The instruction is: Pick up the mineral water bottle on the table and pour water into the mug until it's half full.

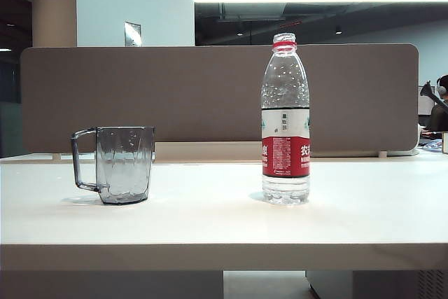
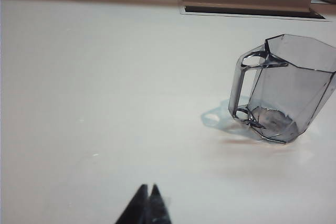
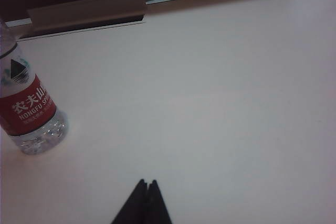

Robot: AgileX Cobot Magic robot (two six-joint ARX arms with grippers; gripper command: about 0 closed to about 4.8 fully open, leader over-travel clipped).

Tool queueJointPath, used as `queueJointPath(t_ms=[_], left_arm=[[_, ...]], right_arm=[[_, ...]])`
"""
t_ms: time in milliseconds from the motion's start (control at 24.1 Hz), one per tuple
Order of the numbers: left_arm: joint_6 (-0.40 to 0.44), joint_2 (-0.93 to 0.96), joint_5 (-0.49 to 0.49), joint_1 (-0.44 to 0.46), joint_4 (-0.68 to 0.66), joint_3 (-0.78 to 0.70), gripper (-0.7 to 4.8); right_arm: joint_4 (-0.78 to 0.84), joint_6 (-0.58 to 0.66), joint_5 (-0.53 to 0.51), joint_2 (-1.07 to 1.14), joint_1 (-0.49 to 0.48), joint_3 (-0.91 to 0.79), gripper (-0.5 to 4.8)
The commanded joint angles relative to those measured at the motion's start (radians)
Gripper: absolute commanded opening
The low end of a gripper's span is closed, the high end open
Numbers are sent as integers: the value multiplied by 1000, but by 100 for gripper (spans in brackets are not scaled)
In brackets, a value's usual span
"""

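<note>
Here: bottle (image 1: 285, 120) upright on desk (image 1: 210, 222), right of centre in exterior view, cap off, red neck ring showing, water (image 1: 285, 188) low in base. Mug (image 1: 124, 164) upright well left of bottle, handle pointing left, looks empty. Brown divider (image 1: 210, 96) behind both. Left end effector (image 2: 146, 204) over bare desk, near mug but apart, tips pressed together, holding nothing. Right end effector (image 3: 146, 199) likewise pinched closed, empty, over desk, bottle off to one side, apart.

Exterior view level at table (image 1: 210, 222) edge, wrist views angled down, sharing tabletop
</note>
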Motion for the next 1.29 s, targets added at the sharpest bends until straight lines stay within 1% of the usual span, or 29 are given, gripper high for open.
queueJointPath(t_ms=[42, 208, 332, 415, 457, 498, 540, 581, 664, 706, 747, 789, 914, 955, 997, 1038, 1080, 1121, 1163, 1204, 1246, 1287], left_arm=[[2, 1, 1, -2, 6, -3, -5], [5, 1, 1, -2, 6, -2, -5], [5, 1, 6, -2, 5, 13, -5], [5, 1, 11, -2, 7, 57, -5], [5, 1, 11, -2, 8, 89, -5], [5, 6, 13, -2, 4, 117, -5], [3, 6, 49, -2, -3, 136, -5], [0, 6, 86, -2, -3, 141, -5], [-5, 7, 127, -2, -27, 142, -5], [-31, 26, 148, -2, -40, 142, -5], [-45, 45, 159, -2, -40, 142, -5], [-48, 89, 188, -2, -39, 144, -5], [-42, 229, 259, -3, -22, 153, -5], [-27, 295, 277, -3, -9, 163, -5], [0, 340, 277, -3, -7, 174, -5], [56, 421, 278, -3, 0, 196, -5], [75, 454, 278, -4, 7, 204, -5], [97, 521, 289, -4, 43, 216, -5], [98, 551, 306, -4, 74, 217, -5], [99, 589, 349, -4, 127, 217, -5], [100, 621, 386, -5, 183, 217, -5], [105, 636, 395, -8, 212, 217, -5]], right_arm=[[17, 3, 0, -1, 2, -6, -1], [29, 0, -1, -1, 6, -2, -1], [59, 0, -23, -1, 6, 32, -1], [51, 1, -38, -1, 6, 103, -2], [17, 0, -58, 5, 6, 159, -3], [-52, 0, -67, 20, 6, 221, -3], [-146, -6, -114, 53, 6, 302, -3], [-187, -29, -186, 87, 6, 366, -3], [-191, -47, -282, 131, 6, 436, 1], [-183, -53, -338, 183, 6, 500, 62], [-169, -52, -361, 213, 6, 529, 113], [-140, -42, -407, 259, 6, 562, 131], [-54, -22, -528, 364, 7, 585, 129], [-40, -21, -556, 397, 7, 585, 130], [-37, -22, -568, 420, 7, 585, 130], [-42, -23, -571, 451, 7, 585, 131], [-42, -27, -566, 468, 7, 585, 132], [-41, -60, -536, 493, 7, 585, 135], [-41, -86, -525, 500, 8, 585, 139], [-42, -146, -488, 523, 16, 579, 140], [-42, -193, -434, 547, 34, 574, 160], [-39, -215, -411, 560, 47, 570, 182]])
